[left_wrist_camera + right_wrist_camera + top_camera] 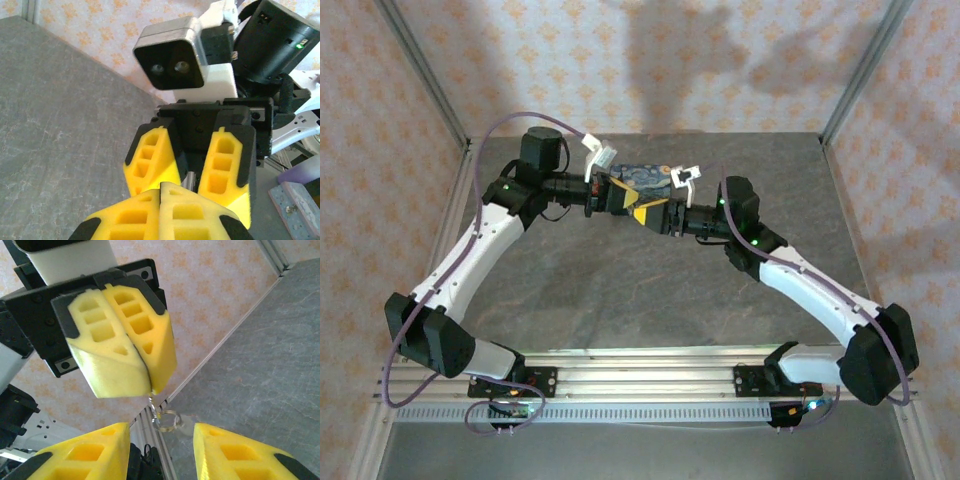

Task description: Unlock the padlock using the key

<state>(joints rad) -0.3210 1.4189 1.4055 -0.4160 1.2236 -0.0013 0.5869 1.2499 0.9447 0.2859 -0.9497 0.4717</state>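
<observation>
A: Left hand?
B: Pressed together, clamped on key at the very tips. Thin, silvery, with a small ring dangling toward 6 o'clock in the right wrist view.
A: Right hand?
B: Spread apart, gripping nothing. Pointed tip to tip at left hand, fingers flanking that ring at 8 and 4 o'clock.
A: Whereabouts over the desk?
B: Raised toward 12 o'clock in the top view, overlapping the 6 o'clock edge of tin. Left hand at 10 o'clock of right hand.
</observation>
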